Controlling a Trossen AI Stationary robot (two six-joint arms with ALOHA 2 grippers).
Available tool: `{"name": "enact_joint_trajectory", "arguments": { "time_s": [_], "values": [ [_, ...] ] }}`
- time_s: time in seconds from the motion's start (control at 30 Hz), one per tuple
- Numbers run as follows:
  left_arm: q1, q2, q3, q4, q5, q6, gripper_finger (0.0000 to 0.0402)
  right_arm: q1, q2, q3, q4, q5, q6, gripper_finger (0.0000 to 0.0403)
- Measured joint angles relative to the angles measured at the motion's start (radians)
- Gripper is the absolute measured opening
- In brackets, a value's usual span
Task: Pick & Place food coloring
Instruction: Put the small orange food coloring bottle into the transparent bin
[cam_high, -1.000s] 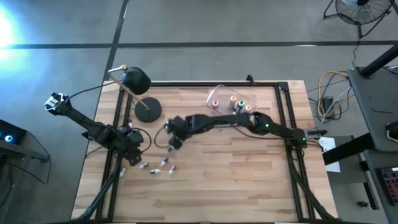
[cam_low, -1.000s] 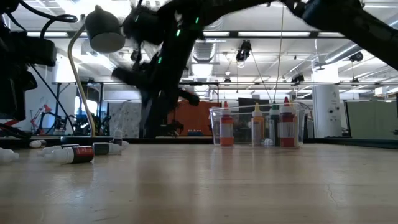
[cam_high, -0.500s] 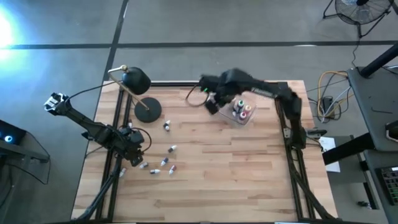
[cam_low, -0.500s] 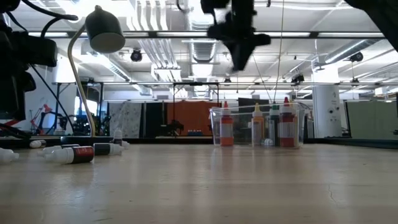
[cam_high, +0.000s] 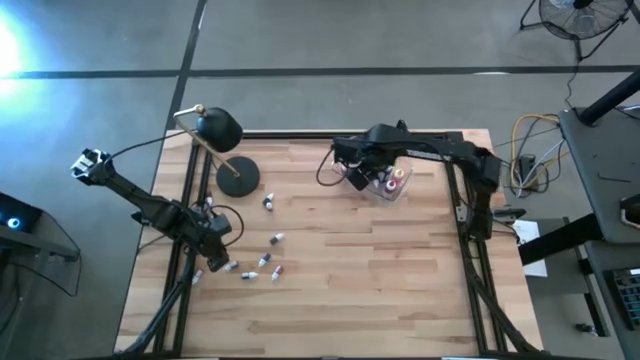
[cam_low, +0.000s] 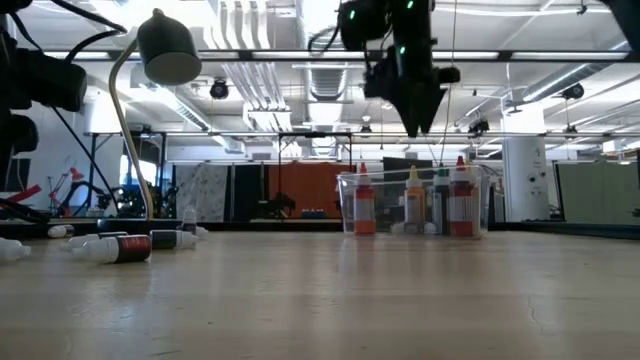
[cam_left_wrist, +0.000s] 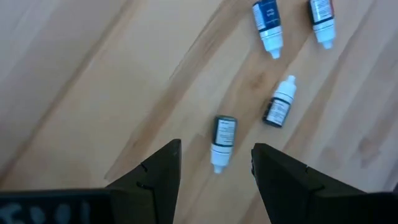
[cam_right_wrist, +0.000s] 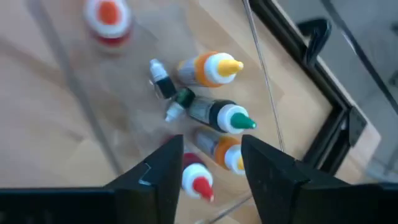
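Now I hold my right claw (cam_high: 358, 178) above the clear tub (cam_high: 400, 190), jaws parted and empty, a small food coloring bottle (cam_right_wrist: 160, 78) already lying inside, so I'd lift straight clear before returning for more.

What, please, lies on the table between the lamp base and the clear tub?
In the high view, a pair of small bottles lies between the lamp base from the clear tub; the lone bottle sits lower.
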Motion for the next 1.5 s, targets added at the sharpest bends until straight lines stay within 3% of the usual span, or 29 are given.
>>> {"name": "enact_joint_trajectory", "arguments": {
  "time_s": [0.27,0.37,0.57,0.7,0.9,1.07,1.2,1.33,1.5],
  "values": [
    [0.001,0.017,0.035,-0.014,0.021,-0.037,0.0170,0.071,-0.155,-0.036,0.088,0.008,-0.133,0.0183],
    [0.001,0.024,0.036,-0.010,0.018,-0.037,0.0170,0.143,-0.264,-0.100,0.283,0.034,-0.284,0.0184],
    [0.001,0.031,0.028,0.023,-0.018,-0.037,0.0170,0.274,-0.601,-0.415,0.755,0.055,-0.386,0.0172],
    [0.001,0.031,0.028,0.026,-0.038,-0.036,0.0169,0.305,-0.755,-0.627,0.731,0.082,-0.255,0.0169],
    [0.001,0.031,0.028,0.029,-0.069,-0.045,0.0170,0.319,-0.977,-0.809,0.738,-0.067,0.040,0.0174],
    [0.001,0.031,0.028,0.032,-0.140,-0.047,0.0169,0.370,-1.123,-1.002,1.009,-0.083,-0.159,0.0178],
    [0.001,0.031,0.028,0.035,-0.143,-0.048,0.0170,0.367,-1.242,-1.193,1.245,-0.094,-0.212,0.0178],
    [0.001,0.031,0.028,0.038,-0.143,-0.048,0.0169,0.372,-1.351,-1.356,1.495,-0.190,-0.326,0.0178],
    [0.001,0.031,0.028,0.039,-0.143,-0.048,0.0169,0.371,-1.451,-1.507,1.598,-0.187,-0.344,0.0178]
  ]
}}
